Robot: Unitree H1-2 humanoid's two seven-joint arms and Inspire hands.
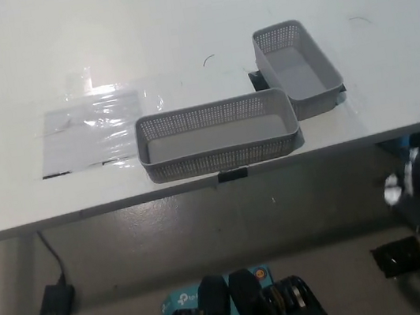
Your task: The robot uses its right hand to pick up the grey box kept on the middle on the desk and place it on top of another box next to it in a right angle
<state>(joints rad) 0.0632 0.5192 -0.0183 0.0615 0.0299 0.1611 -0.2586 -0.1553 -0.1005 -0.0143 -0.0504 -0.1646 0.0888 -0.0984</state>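
Two grey boxes [218, 134] [295, 60] on desk [173, 27], touching

Table [172, 19]: white, plain top, front edge running across your view. On it you have a long grey perforated box [218, 134] at the front edge; a second grey box [296, 68] just beside its right end, set roughly crosswise; a clear plastic sheet [93, 128] to the left, possibly over paper.
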